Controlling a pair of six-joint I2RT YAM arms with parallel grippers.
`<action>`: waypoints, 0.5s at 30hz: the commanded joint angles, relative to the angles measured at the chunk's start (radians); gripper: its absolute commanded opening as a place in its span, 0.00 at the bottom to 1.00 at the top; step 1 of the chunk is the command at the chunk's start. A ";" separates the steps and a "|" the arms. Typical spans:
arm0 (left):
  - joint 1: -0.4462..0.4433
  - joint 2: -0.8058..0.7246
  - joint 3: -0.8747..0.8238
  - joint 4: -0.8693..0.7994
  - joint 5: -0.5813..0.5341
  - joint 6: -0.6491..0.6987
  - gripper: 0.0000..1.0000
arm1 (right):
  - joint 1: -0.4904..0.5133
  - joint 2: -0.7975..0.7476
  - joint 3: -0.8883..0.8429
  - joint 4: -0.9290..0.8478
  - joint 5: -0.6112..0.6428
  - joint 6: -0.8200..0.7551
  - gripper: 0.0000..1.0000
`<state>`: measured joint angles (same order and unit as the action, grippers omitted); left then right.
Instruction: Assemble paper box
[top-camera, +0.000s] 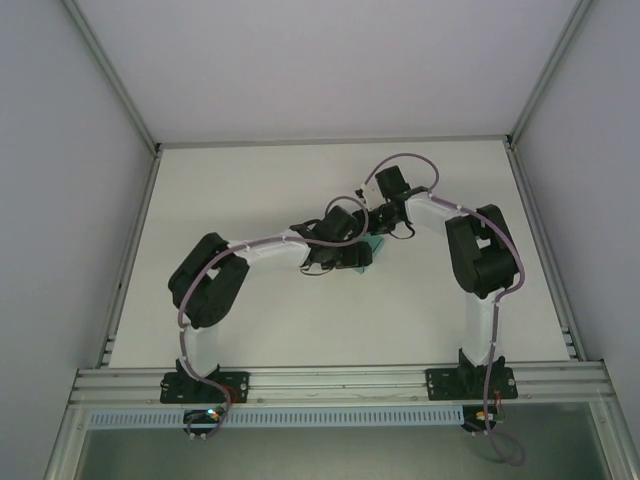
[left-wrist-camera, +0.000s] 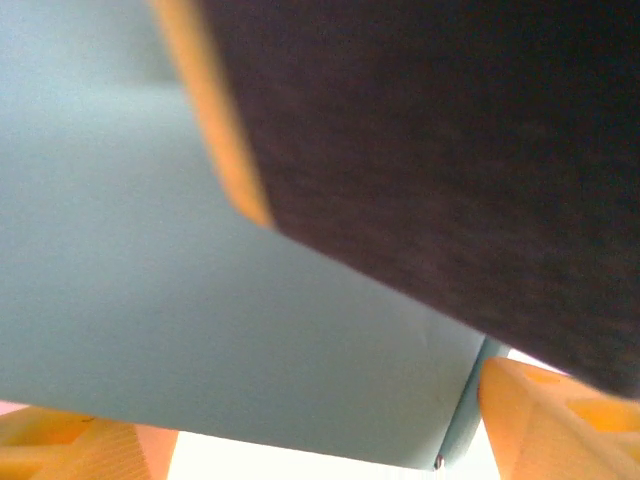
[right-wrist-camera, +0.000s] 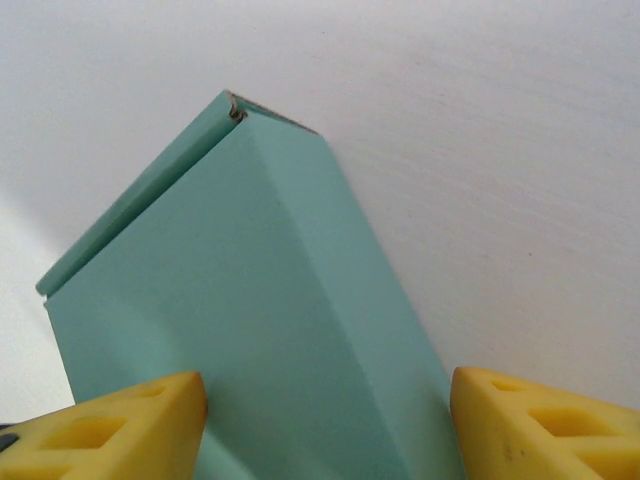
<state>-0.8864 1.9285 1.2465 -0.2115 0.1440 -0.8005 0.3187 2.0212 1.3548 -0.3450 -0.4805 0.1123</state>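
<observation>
1. White worktop, pale enclosure walls: seen from above, my two arms meet at mid-surface, right over the teal paper box.
2. Right jaws stand open. Their yellow fingers sit wide apart at the bottom of the right wrist view. The box lies just ahead of them and is wider than the gap. Whether either tip touches the card, I cannot tell.
3. Left jaws stand open too. Orange-yellow fingers occupy both lower corners of the left wrist view, with a flat teal face of the box very close between and beyond them.
4. The box is folded up: two faces meet at a crease, and a narrow flap runs along one side.
5. A dark blurred shape with an orange edge crosses in front of the card; I cannot identify it.
6. Left arm reaches in from the left, right arm from the right.
</observation>
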 joint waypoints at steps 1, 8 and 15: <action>-0.025 -0.050 -0.025 0.057 0.035 0.042 0.79 | 0.025 0.011 0.021 -0.035 -0.045 -0.043 0.66; -0.025 -0.085 -0.045 0.032 0.003 0.058 0.88 | -0.001 -0.032 0.065 -0.070 0.002 -0.055 0.78; -0.032 -0.121 -0.066 0.019 0.000 0.065 0.95 | -0.027 -0.091 0.108 -0.098 0.023 -0.066 0.81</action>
<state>-0.9081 1.8481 1.1976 -0.1936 0.1417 -0.7624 0.3023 1.9957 1.4330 -0.4061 -0.4728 0.0723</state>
